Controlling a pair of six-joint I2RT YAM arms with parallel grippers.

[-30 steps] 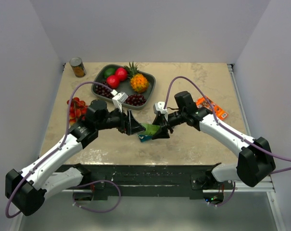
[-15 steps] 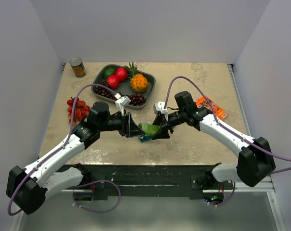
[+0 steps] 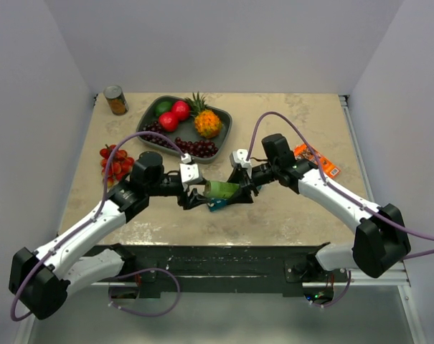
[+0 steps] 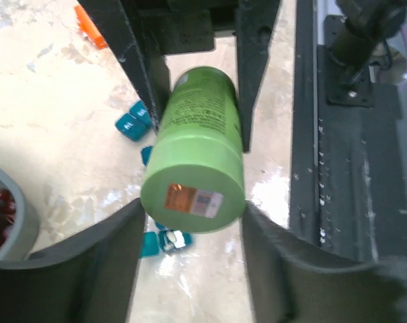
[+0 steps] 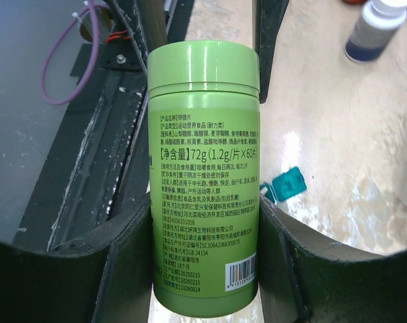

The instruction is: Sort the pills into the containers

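My left gripper (image 4: 190, 225) has swung in and narrowed onto the green bottle (image 4: 198, 138) at its cap. The right gripper (image 5: 203, 229) clamps its base. The containers (image 3: 217, 206) lie on the table (image 3: 295, 115) beneath, centre frame.

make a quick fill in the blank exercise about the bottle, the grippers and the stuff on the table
1. The bottle held between the two grippers is ___ in colour.
2. The right gripper grips its body, and the left gripper closes on its ___.
3. The pineapple sits in the dark grey ___.
4. The teal containers lie on the ___.

Missing words: green; cap; tray; table
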